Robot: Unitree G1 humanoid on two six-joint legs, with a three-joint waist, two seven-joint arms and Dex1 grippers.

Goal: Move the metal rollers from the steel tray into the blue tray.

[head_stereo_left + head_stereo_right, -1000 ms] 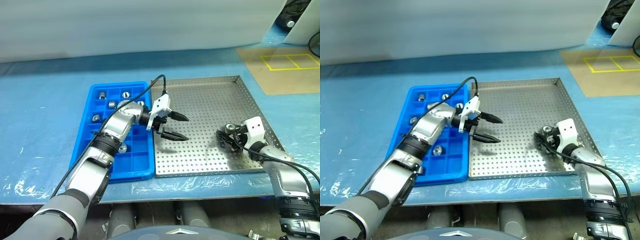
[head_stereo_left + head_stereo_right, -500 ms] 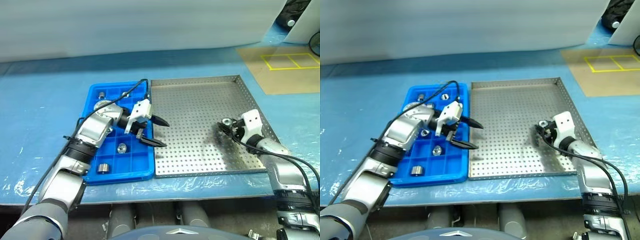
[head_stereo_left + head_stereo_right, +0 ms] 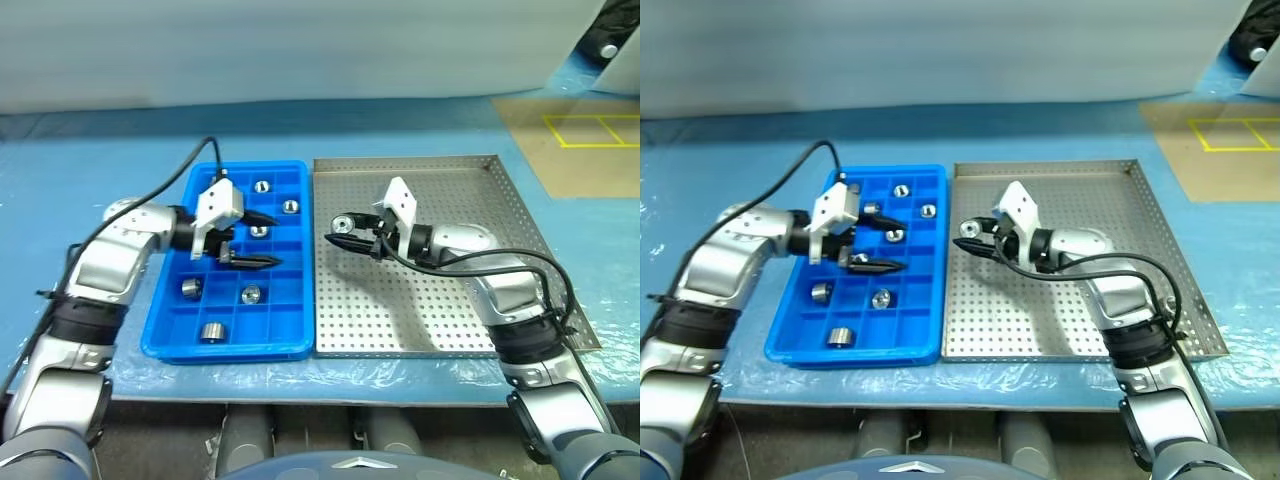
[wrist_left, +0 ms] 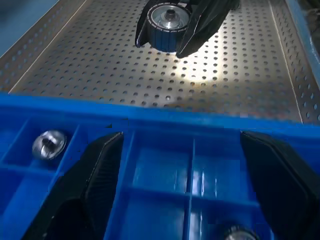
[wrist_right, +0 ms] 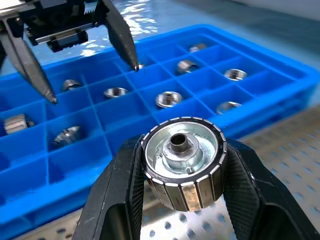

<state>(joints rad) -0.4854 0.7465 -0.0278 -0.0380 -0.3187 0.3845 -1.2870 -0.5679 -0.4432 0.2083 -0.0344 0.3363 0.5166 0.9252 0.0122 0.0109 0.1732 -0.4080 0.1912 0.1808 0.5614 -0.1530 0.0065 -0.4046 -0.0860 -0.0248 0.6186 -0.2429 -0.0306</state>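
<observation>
From the head views, the right tool (image 3: 338, 226) pinches one metal roller (image 3: 343, 222) between its two black fingers and holds it in the air above the steel tray (image 3: 470, 300), near that tray's edge beside the blue tray (image 3: 168, 340). The steel tray's perforated floor looks bare of other rollers. The left tool (image 3: 250, 240) hangs over the middle of the blue tray with its fingers spread wide and nothing between them. Several rollers (image 3: 251, 294) already sit in separate compartments. Both trays lie side by side on the blue-covered worktop (image 3: 80, 180).

In the left wrist view, the spread fingers (image 4: 95, 165) frame empty compartments, with the right tool carrying the roller (image 4: 169, 19) straight ahead over the perforated floor. The risk here is a collision: the two tools face each other across the tray border, and the right one needs the space the left one occupies.

In the right wrist view, the roller (image 5: 182, 160) is gripped by its ribbed round side, its end face with the central hole toward the camera. Curved metal against narrow pads could twist or slip if the arm swings fast or jolts. Released too early, it would fall back onto the steel tray or strike the blue rim; released carelessly, it could land on a divider or in a compartment already taken (image 5: 168, 99).
</observation>
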